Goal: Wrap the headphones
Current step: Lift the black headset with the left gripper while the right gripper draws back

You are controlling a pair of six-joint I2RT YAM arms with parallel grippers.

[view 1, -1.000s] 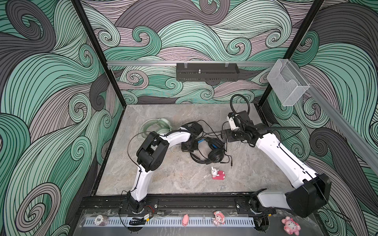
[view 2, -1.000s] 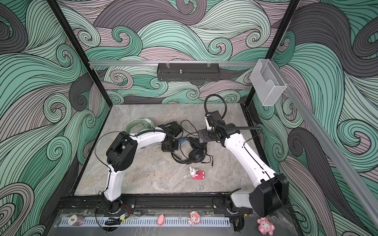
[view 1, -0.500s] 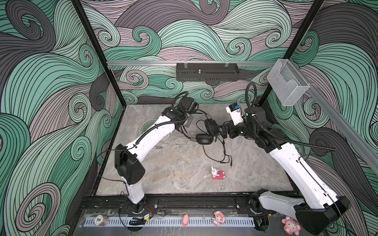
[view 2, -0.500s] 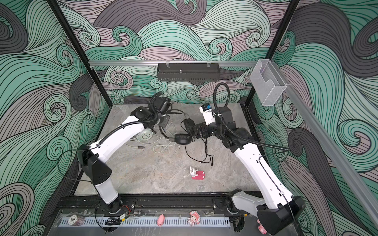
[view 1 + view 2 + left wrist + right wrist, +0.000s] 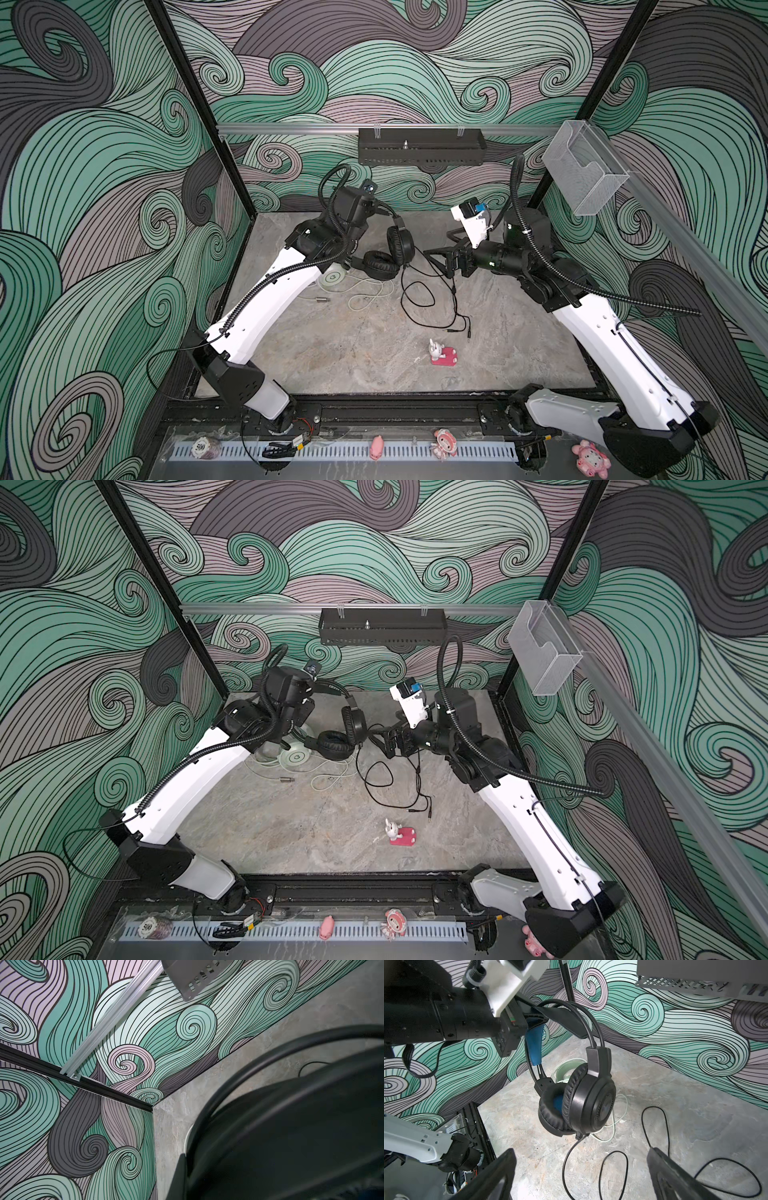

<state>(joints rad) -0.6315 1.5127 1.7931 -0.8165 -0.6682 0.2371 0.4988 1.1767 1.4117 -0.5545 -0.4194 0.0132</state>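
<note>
Grips black headphones (image 5: 589, 1103) by headband (image 5: 562, 1017) in left gripper (image 5: 532, 1017), with right gripper (image 5: 583, 1174) agape facing them; may snag slack cable (image 5: 564, 1169) beneath.

Hanging in mid-air by a blue-lined band, black headphones (image 5: 589, 1103), cups down, black cable (image 5: 653, 1107) trailing in loose loops over the table (image 5: 332, 361). Just beside, flat on the table, pale mint headphones (image 5: 334, 277), whitish cable (image 5: 365, 291) strewn loosely.

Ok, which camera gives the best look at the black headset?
Right wrist: the black headset hangs whole from the left pincer, band and both cups clear. Both top views show it small; left wrist only a dark blur.
</note>
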